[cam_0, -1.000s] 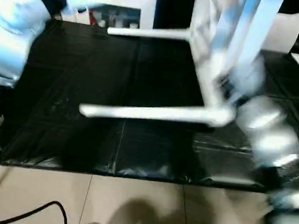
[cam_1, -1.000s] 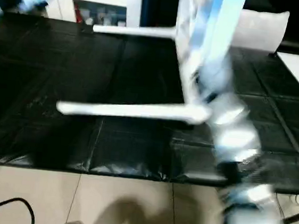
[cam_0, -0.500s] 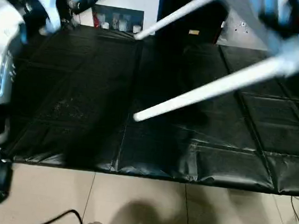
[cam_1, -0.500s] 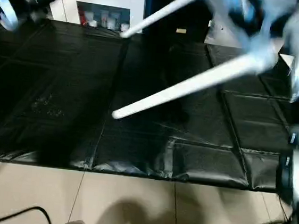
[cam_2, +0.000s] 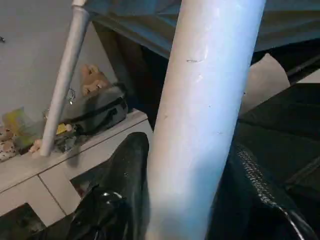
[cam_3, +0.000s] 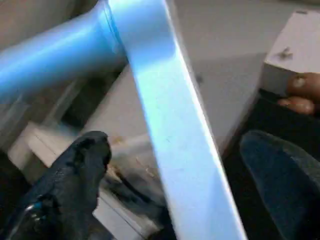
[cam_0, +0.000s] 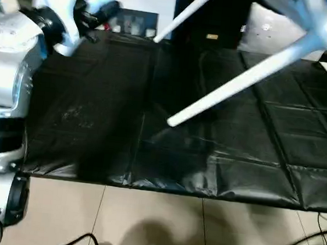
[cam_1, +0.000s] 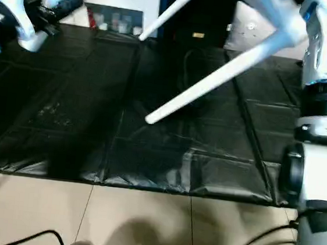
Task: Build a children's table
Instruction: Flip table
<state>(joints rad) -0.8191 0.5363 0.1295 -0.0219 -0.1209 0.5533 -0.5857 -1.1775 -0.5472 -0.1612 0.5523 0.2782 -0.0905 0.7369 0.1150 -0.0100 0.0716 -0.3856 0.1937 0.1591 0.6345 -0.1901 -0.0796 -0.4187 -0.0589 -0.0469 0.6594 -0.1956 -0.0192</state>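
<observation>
Left tool (cam_2: 185,200) around table leg (cam_2: 200,125), apparently gripping, above black table (cam_0: 93,121)

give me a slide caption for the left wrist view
Left gripper closed around a white leg of the children's table, its black fingers on either side, a white shelf unit behind.

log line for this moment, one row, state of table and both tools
phase: table lifted | children's table: held above black work table, legs attached | left tool: shut on a leg | right tool: around the top's edge
</observation>
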